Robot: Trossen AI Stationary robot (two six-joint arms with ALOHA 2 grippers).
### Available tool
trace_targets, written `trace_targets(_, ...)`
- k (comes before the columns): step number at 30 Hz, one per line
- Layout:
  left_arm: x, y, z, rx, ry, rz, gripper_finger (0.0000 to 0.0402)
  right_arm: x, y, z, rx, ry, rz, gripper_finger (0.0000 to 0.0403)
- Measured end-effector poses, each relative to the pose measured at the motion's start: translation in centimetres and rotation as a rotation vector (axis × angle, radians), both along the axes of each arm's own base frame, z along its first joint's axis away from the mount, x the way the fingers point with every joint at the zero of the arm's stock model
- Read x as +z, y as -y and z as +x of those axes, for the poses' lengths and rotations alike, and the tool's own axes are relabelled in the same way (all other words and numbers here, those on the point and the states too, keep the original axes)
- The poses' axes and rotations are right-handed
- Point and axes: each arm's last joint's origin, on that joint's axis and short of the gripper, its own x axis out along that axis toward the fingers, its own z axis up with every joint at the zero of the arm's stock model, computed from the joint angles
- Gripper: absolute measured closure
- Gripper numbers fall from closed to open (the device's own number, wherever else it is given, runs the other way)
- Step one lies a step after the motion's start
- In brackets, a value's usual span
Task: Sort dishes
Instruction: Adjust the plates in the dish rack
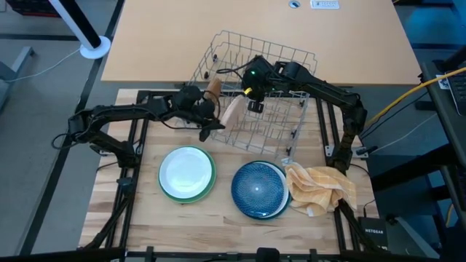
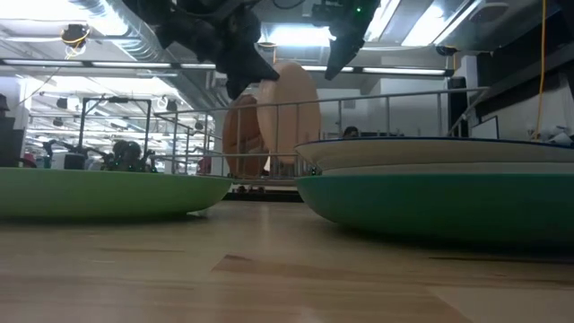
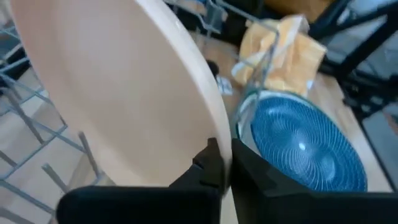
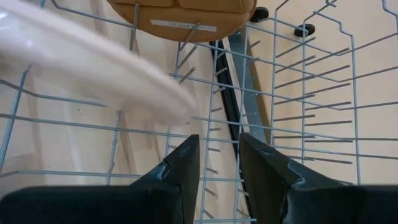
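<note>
- Near the tabletop's (image 1: 109, 196) front edge lie two stacks: on the left a white plate (image 1: 186, 170) on a green plate (image 1: 207, 188), flat.
- Just right of it, a blue plate (image 1: 257, 189) with a spiral pattern tops a stack with a white rim and a teal plate (image 2: 430, 206) under it, as the low view shows.
- A yellow cloth (image 1: 320, 188) lies crumpled against that stack's right side, toward the front right corner.
- Behind the stacks, mid-tabletop, stands the wire rack (image 1: 273, 135), set at an angle and reaching toward the far edge.
- The left hand (image 1: 211, 125) is at the rack's left side, its fingers pinched on the rim of a tan plate (image 1: 234, 113) that stands tilted among the rack's wires.
- The right hand (image 1: 255, 105) hangs over the rack's middle, fingers a little apart and holding nothing, the wires below them in its wrist view.
- A brown plate (image 1: 213, 89) stands on edge in the rack's far left part, just behind the tan one.
</note>
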Motion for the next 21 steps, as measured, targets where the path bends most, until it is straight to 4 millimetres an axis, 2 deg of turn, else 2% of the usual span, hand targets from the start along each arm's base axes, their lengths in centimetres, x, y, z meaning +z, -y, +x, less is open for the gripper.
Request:
trace_targets(6, 1.6, -0.2, 0.0, 0.035, 0.12, -0.003, 0.0398, 0.7, 0.0, -0.8, -0.074, -0.037, -0.099, 0.0286)
trace_targets(13, 3.6, -0.8, -1.6, 0.085, 0.192, 0.021, 0.0399, 2.5, -0.5, -2.2, -0.099, 0.006, -0.147, 0.0286)
trace_targets(21, 3.5, -2.3, -2.3, 0.146, 0.19, 0.021, 0.04, 2.9, -0.6, -2.4, -0.095, 0.028, -0.148, 0.0286)
